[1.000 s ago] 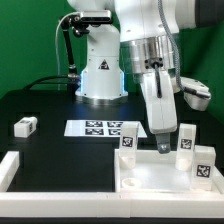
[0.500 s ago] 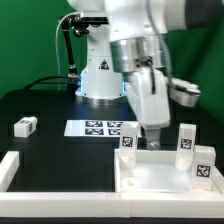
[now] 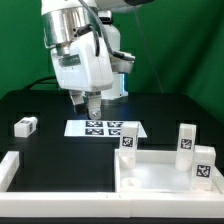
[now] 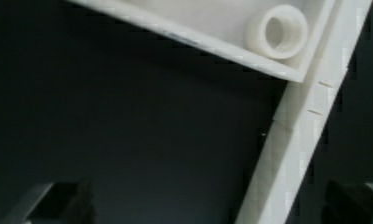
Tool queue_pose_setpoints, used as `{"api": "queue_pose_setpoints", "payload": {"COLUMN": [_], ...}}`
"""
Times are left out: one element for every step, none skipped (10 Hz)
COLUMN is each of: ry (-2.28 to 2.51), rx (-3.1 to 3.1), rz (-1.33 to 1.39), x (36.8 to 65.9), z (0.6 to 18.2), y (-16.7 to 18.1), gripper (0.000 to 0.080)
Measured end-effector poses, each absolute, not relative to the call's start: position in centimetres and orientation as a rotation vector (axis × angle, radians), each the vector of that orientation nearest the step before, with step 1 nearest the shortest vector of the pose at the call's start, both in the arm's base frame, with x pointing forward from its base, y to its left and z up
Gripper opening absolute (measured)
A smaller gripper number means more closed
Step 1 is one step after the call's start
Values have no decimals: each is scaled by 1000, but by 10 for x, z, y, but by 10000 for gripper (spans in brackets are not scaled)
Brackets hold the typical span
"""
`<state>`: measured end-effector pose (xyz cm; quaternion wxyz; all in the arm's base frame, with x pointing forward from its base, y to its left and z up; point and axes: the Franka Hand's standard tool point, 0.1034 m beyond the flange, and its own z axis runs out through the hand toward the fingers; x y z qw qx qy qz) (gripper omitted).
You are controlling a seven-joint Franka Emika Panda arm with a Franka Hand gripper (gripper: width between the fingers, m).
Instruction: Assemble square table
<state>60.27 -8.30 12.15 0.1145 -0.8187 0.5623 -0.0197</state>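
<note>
Two dark fingers (image 3: 90, 101) hung spread apart and empty under the white robot arm (image 3: 78, 55), poised above the black worktop (image 3: 50, 105). Just below them, toward the camera, lay the marker board (image 3: 105, 129), a thin flat white sheet printed with black-and-white tags. Farther out, toward the exterior view's right and nearer the camera, sat the square table (image 3: 165, 172): a large white plastic square panel with a shallow recessed face, with short white tagged legs (image 3: 186, 140) standing upright on it. Well apart toward the exterior view's left, a small loose white tagged leg (image 3: 26, 125) lay on the worktop. In the wrist view both fingertips (image 4: 55, 203) showed dark and blurred, with a white bar (image 4: 300, 130) and a ring-shaped socket (image 4: 281, 30) beyond them.
</note>
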Motion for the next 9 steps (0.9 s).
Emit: {"api": "queue_pose_setpoints", "payload": {"ry": [1564,1487,1397,1302,1159,1050,845,720,674], "rx": [-2458,-2507,-2560,-2610,-2674,-2730,-2808,-2846,-2861], "rz": [-68,-79,-91,-103,-91,-50,-24,-4,4], "x": [603,603,602,600,579,550,524,500,489], "z": [121,121,121,119,107,94,80,67,62], "y": [-82,-83,-83,-86,-96,-110,-129,-152,-163], "gripper": [649,649,649,649,649,649,649,649,649]}}
